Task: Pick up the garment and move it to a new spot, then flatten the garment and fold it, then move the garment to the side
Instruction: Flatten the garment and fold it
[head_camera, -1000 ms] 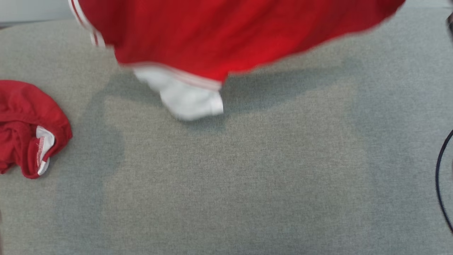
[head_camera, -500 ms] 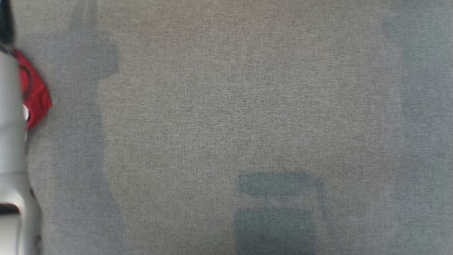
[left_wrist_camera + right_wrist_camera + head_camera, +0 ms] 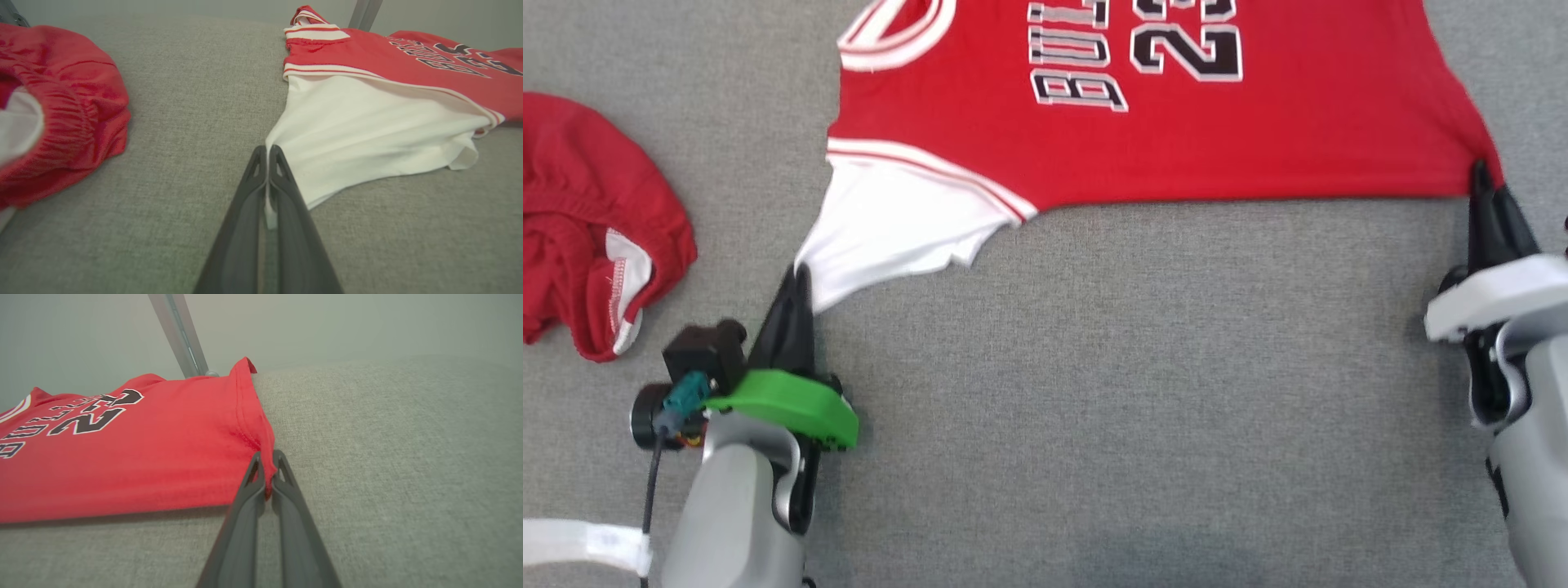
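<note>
The garment [image 3: 1176, 131] is a red jersey with black lettering and a white sleeve [image 3: 890, 229]; it lies spread across the grey cloth surface, its far part cut off by the head view's top edge. My left gripper [image 3: 799, 282] is shut on the tip of the white sleeve [image 3: 367, 130], low at the left. My right gripper [image 3: 1480, 175] is shut on the red hem corner [image 3: 265, 457] at the right. Between the two grips the near edge of the jersey [image 3: 122, 457] is stretched roughly straight. In the left wrist view the left gripper [image 3: 267, 151] pinches white fabric.
A second red garment [image 3: 588, 229] with a white inner label lies bunched at the left edge, also seen as red garment [image 3: 53, 106] beside my left fingers. A metal leg [image 3: 179, 335] stands behind the jersey. Bare grey cloth surface [image 3: 1135, 392] lies in front.
The head camera has shifted a lot between frames. The jersey hung blurred in the air a second ago; now it lies laid out on the surface with both grippers low at its near corners.
</note>
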